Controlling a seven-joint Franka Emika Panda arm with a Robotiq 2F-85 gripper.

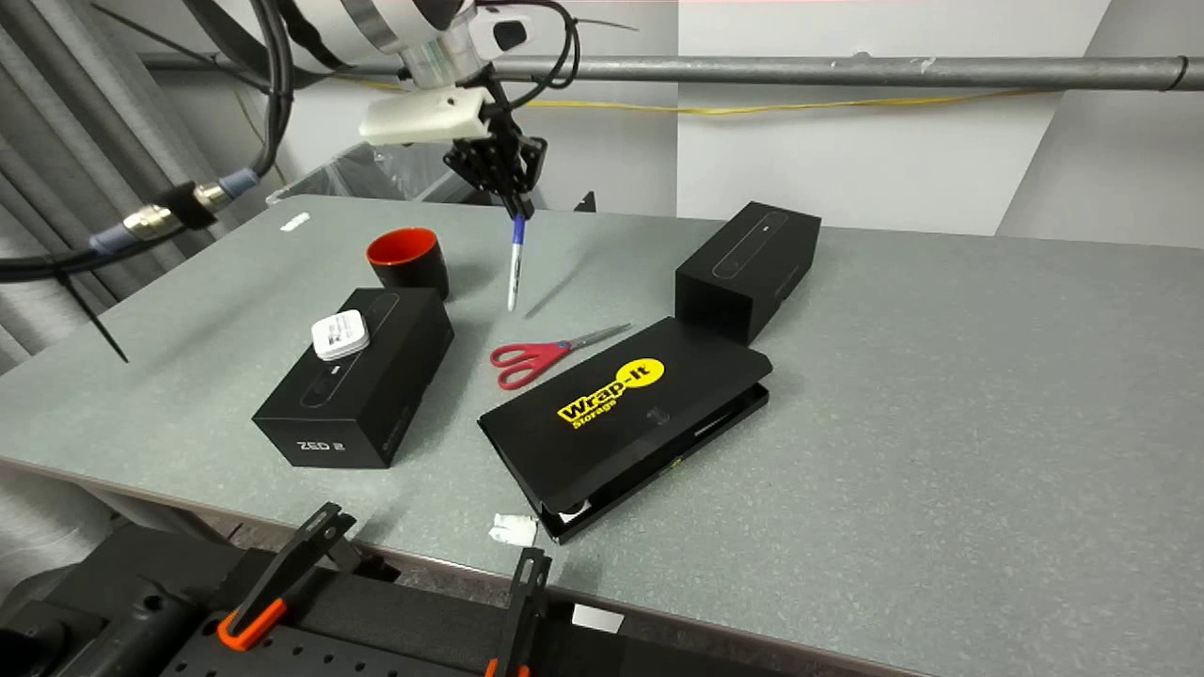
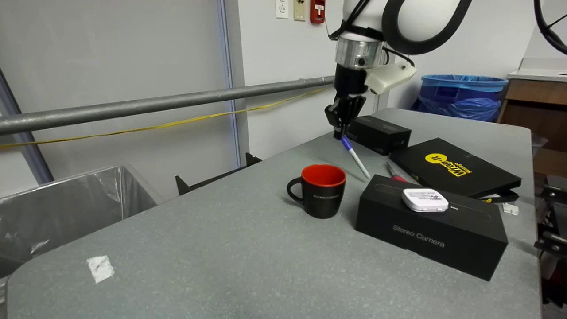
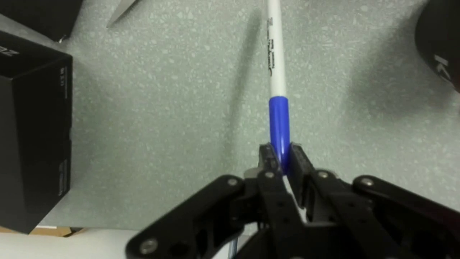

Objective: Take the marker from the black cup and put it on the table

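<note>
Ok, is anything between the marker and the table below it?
Nothing visible. The claw holds the marker by its blue end above the table; the scissors lie nearby and the black cup stands to one side.

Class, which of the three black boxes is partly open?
The flat Wrap-It box, marked in yellow: a gap shows along its long edge. The nearer taller box and farther taller box show no such gap.
</note>
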